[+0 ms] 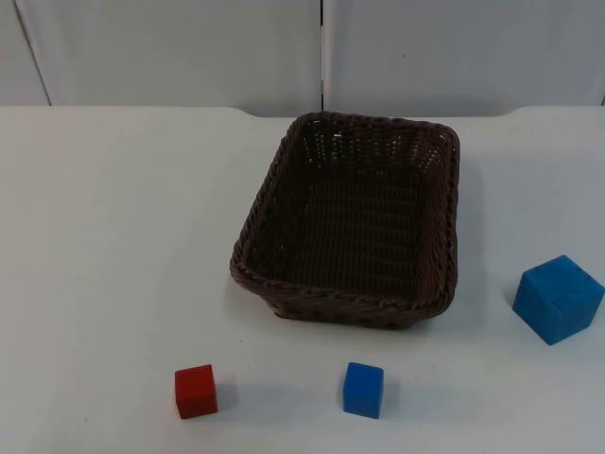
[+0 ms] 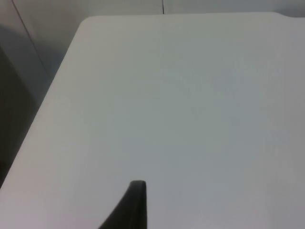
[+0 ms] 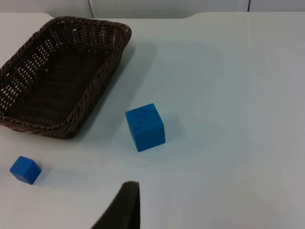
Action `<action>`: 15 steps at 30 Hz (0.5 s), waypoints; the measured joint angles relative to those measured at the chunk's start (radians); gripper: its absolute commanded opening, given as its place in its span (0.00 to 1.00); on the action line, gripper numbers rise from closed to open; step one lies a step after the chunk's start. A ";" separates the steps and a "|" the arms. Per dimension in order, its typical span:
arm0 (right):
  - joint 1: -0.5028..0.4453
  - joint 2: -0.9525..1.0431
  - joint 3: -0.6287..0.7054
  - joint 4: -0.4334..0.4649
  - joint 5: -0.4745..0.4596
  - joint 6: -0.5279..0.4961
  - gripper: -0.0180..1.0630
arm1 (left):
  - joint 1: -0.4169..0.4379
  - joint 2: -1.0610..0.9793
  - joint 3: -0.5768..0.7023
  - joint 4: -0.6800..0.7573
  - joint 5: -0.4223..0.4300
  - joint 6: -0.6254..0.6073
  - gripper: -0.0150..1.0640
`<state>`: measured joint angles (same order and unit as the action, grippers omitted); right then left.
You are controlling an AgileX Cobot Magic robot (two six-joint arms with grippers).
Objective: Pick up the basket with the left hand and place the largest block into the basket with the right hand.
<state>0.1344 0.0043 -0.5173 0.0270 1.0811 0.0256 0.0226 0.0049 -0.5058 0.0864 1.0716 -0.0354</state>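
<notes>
Soft, even light from overhead falls on the white bench (image 1: pixel 113 246), bright without glare, and leaves only faint, blurred shadows just beside the dark brown woven wicker basket (image 1: pixel 354 222), the large blue cube (image 1: pixel 558 298), the small blue cube (image 1: pixel 363 389) and the small red cube (image 1: pixel 196 391). In the left wrist view the bench looks duller and greyer, darkening toward its far left edge, and the black fingertip (image 2: pixel 131 207) is out of focus. The right wrist view is clear on the basket's weave, with its own fingertip (image 3: pixel 125 205) blurred.

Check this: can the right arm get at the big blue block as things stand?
Probably yes. The big blue block stands alone on the table, apart from the basket and the small blue block, with bare surface around it.
</notes>
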 measured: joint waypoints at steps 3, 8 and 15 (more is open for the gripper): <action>0.000 0.000 0.000 0.000 0.000 0.000 0.99 | 0.000 0.023 -0.024 -0.003 -0.002 0.000 0.99; 0.000 0.000 0.000 0.000 0.000 0.000 0.99 | 0.000 0.102 -0.078 -0.004 -0.006 0.002 0.99; 0.000 0.000 0.000 0.000 0.000 0.000 0.99 | 0.000 0.188 -0.110 -0.019 -0.030 0.002 0.99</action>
<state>0.1344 0.0043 -0.5173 0.0270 1.0811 0.0256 0.0226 0.1932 -0.6160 0.0679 1.0416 -0.0336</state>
